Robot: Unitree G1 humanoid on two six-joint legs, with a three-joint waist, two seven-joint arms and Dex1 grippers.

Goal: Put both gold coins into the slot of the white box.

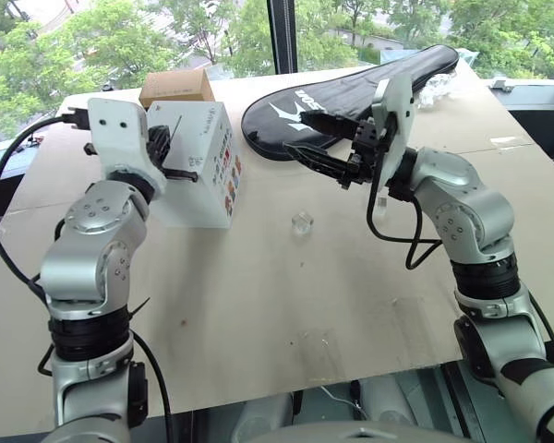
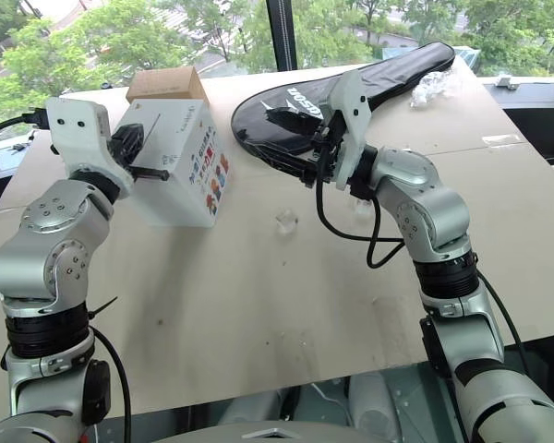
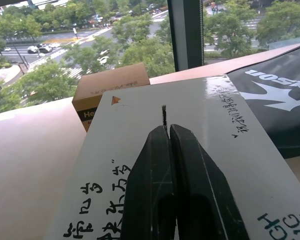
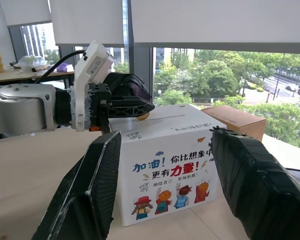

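The white box point(image 1: 208, 175) stands on the table at the left, its slot point(image 3: 164, 115) on the top face. My left gripper point(image 1: 186, 173) is shut over that top face, with its tips right at the near end of the slot. A gold coin point(image 4: 142, 117) pokes out beneath those tips, just above the box top. My right gripper point(image 1: 295, 134) hangs open to the right of the box, pointing at its picture side with nothing between its fingers. A small clear plastic piece point(image 1: 301, 222) lies on the table between the arms; I see no gold in it.
A flat brown cardboard box point(image 1: 175, 88) sits just behind the white box. A long black racket cover point(image 1: 351, 88) lies across the back, with a wad of clear wrap point(image 1: 439, 88) at its far end. The table's front edge point(image 1: 351, 374) is near.
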